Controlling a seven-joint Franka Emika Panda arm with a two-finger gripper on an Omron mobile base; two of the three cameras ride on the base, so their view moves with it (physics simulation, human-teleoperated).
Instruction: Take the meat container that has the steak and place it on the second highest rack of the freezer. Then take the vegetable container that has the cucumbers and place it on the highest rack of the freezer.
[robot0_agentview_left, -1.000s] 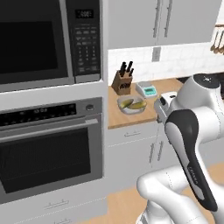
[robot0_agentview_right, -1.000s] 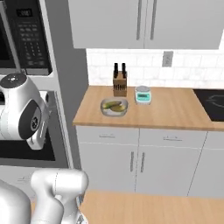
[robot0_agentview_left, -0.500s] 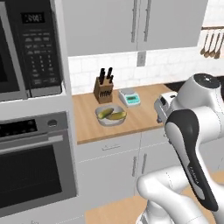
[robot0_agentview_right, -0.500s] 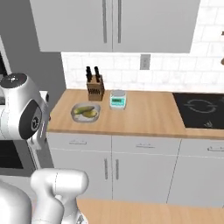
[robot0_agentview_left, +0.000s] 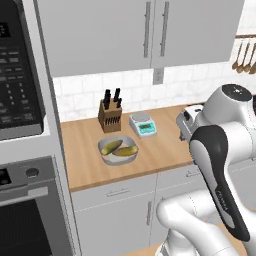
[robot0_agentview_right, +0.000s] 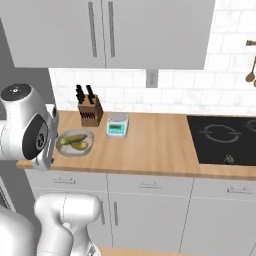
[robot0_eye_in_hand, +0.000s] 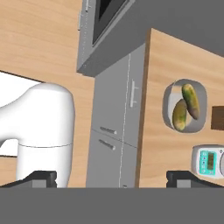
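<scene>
The vegetable container (robot0_agentview_left: 119, 150) is a shallow grey bowl holding two cucumbers. It sits on the wooden counter in front of the knife block. It is also in the right base view (robot0_agentview_right: 75, 142) and at the right of the hand view (robot0_eye_in_hand: 183, 107). My gripper (robot0_eye_in_hand: 114, 179) is open with its fingertips (robot0_eye_in_hand: 41, 177) far apart and nothing between them. It hangs above the floor in front of the counter cabinets, well apart from the container. The hand (robot0_agentview_left: 186, 125) is held up well above counter height. The meat container and the freezer are out of view.
A knife block (robot0_agentview_left: 110, 114) and a small kitchen scale (robot0_agentview_left: 143, 125) stand behind the container. A black cooktop (robot0_agentview_right: 225, 140) lies at the counter's right end. A microwave (robot0_agentview_left: 20, 90) and oven (robot0_agentview_left: 25, 210) fill the tall unit at left. Utensils (robot0_agentview_left: 243, 52) hang on the wall.
The whole picture has slid left, so the base has moved right along the counter. The oven stack has shifted toward the edge and the cooktop has come into view. The gripper stays open.
</scene>
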